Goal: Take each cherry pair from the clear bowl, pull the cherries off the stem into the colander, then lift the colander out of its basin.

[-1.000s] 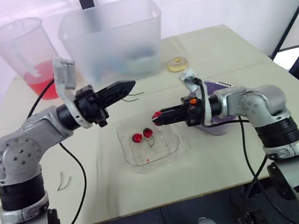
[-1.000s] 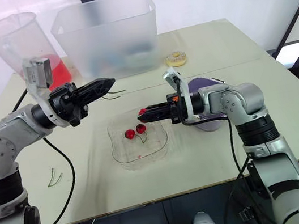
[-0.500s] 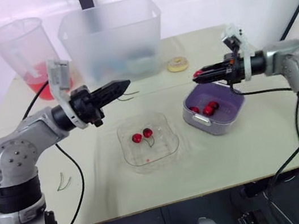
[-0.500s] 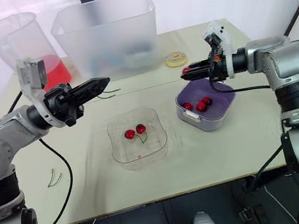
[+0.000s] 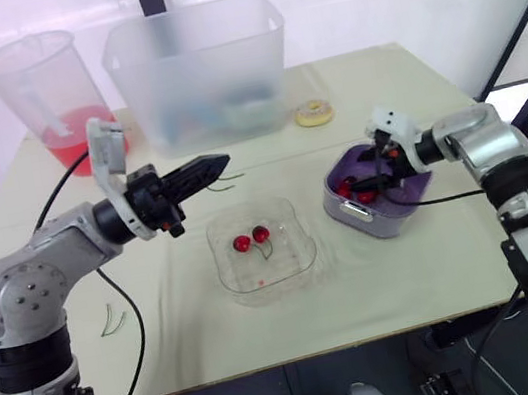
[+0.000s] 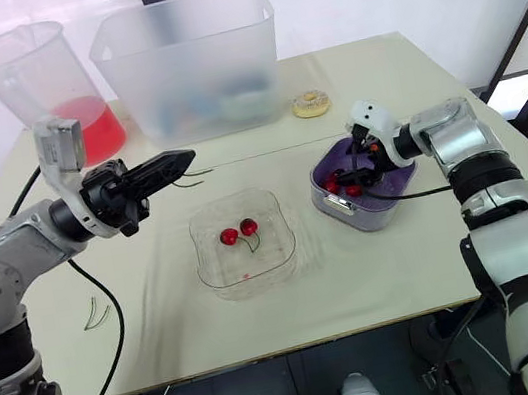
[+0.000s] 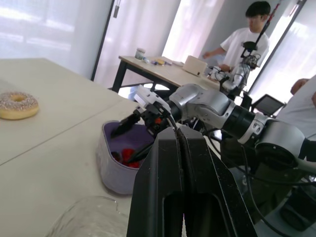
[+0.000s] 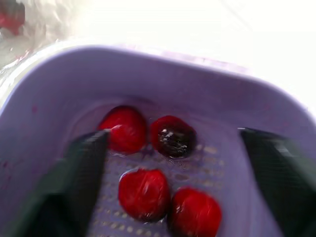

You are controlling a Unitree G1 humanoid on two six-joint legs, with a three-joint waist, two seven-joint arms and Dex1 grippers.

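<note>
A clear bowl [image 5: 290, 259] in the middle of the table holds one cherry pair [image 5: 251, 238] on its stem. To its right stands the purple colander [image 5: 375, 222] with several red cherries [image 8: 145, 192] inside. My right gripper [image 5: 369, 172] is dipped into the colander just above those cherries, its fingers [image 8: 74, 182] spread open on either side of them. My left gripper [image 5: 213, 165] hovers above the table behind and left of the bowl, shut on a thin bare stem [image 5: 230, 176] that sticks out of its tip.
A big translucent tub [image 5: 199, 66] and a pitcher of red liquid [image 5: 49, 92] stand at the back. A doughnut [image 5: 312, 113] lies behind the colander. Loose stems [image 5: 112, 319] lie at the left. People [image 7: 242, 29] stand at a desk beyond the table.
My right gripper carried a cherry from over the bowl to the colander, dropped into it and opened, leaving the cherry there. My left gripper drifted slightly left, still pinching the stem.
</note>
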